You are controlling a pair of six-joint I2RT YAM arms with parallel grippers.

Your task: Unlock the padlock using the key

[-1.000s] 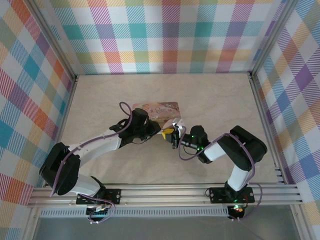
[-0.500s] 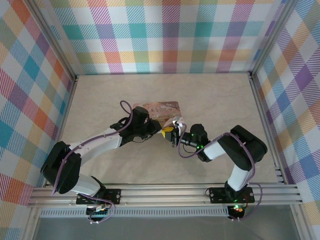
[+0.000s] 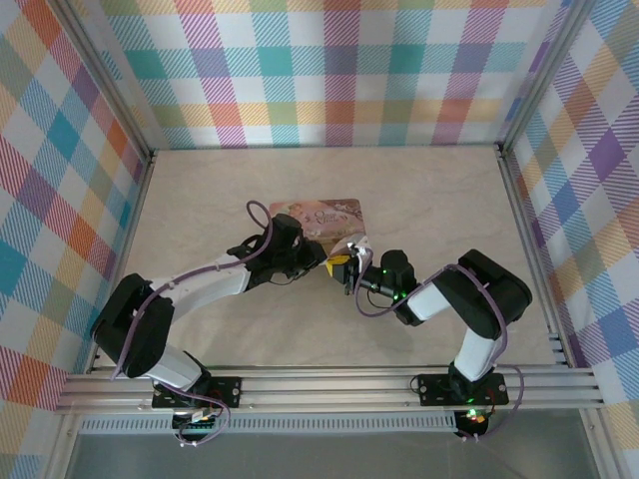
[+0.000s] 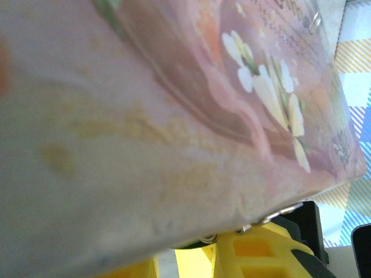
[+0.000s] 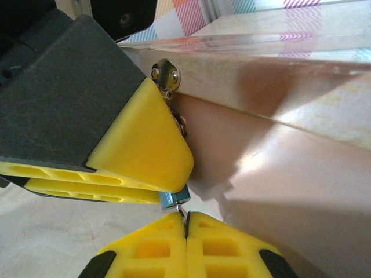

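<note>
**Padlock held at the tin's front, key at its end**

From above, the pale marbled table (image 3: 439,200) carries a pink illustrated tin box (image 3: 324,213) near the middle. The left gripper (image 3: 329,262) reaches in from the left and the right gripper (image 3: 349,274) from the right. They meet just in front of the tin's near edge, yellow finger pads almost touching. The lock itself is too small to make out here.

The left wrist camera sits close against the tin's pink flowered face, which is blurred. The left arm's yellow fingers (image 4: 255,252) show at the bottom edge, standing narrowly apart. A small silvery metal fitting (image 4: 278,209) hangs from the tin's lower edge just above them.

In the right wrist camera, the left gripper's black and yellow fingers lie close together against the tin's side. The end of the tiny blue padlock (image 5: 174,198) pokes out from between them, so they are clamped on it. The right arm's yellow fingertips (image 5: 220,243) are pressed fully together directly below. A thin silvery key (image 5: 184,215) is pinched at their seam, with its tip at the padlock's end. A round silvery latch stud (image 5: 165,72) sits on the tin just above the left fingers.
</note>
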